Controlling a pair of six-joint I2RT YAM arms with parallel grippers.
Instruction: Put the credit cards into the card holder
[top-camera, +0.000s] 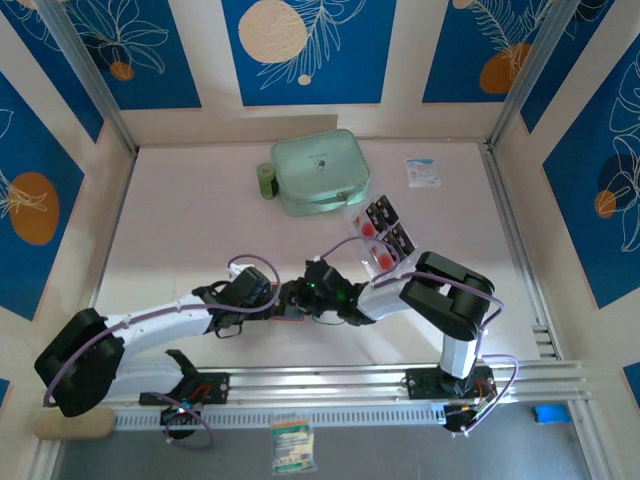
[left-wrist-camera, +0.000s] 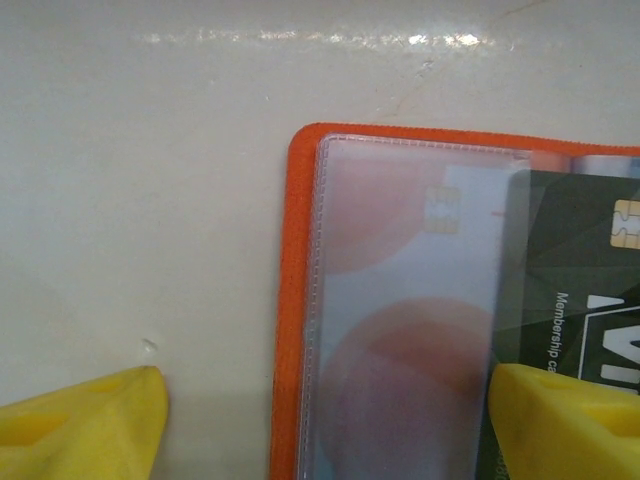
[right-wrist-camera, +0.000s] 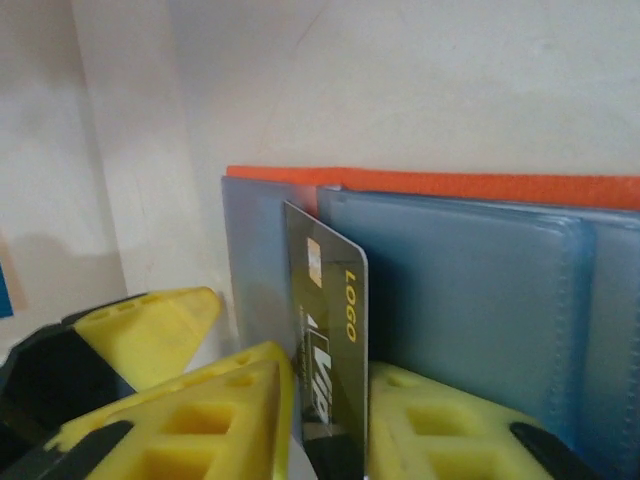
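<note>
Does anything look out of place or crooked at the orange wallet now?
Yes. One black card is only partly inside the clear pocket of the orange wallet; the rest sticks out between the fingers of the right end effector. Through that pocket another card shows.

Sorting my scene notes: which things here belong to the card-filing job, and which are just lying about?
Job: card holder; credit cards.
Lying about: mint-green case; green roll; white-and-blue packet.
</note>
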